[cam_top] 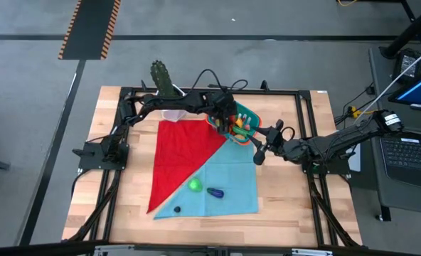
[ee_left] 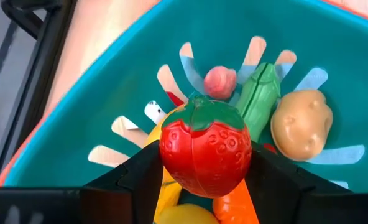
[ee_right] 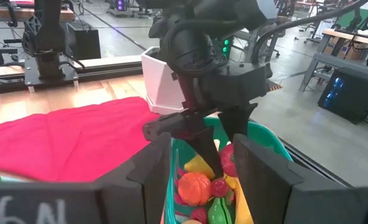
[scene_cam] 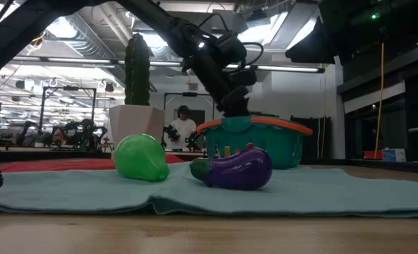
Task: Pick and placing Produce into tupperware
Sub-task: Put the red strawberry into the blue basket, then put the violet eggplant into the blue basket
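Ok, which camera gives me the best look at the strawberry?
The left wrist view: the strawberry fills the picture between the left gripper's fingers, over the tub. The right wrist view shows only a red sliver behind a finger. In the high view the arm mostly hides it, and in the low view the tub hides it.

This is looking like a robotics lab or workshop in an open industrial hall. A wooden table is sitting on a bare grey concrete floor with striped hazard tape. A laptop is lying open beside it. Behind the table, ceiling strip lights are glowing over exposed ducts, a person is standing among benches, and more dark robot arms are standing on another table.
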